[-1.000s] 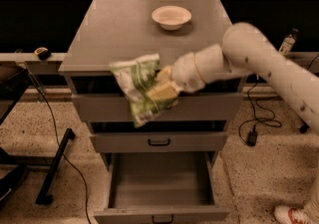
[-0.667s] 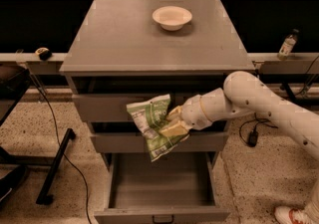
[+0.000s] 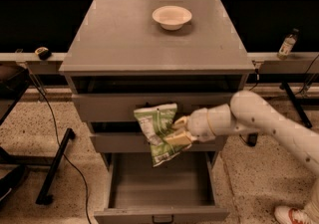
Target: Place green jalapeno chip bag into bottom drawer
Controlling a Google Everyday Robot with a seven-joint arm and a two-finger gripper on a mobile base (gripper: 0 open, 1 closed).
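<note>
Lowered since the earlier frame, the bag is now held before the middle drawer, gripped tight by the closed end effector, above the open bottom drawer. Carrying is judged under way; further lowering into the drawer, then release, is called for.
</note>
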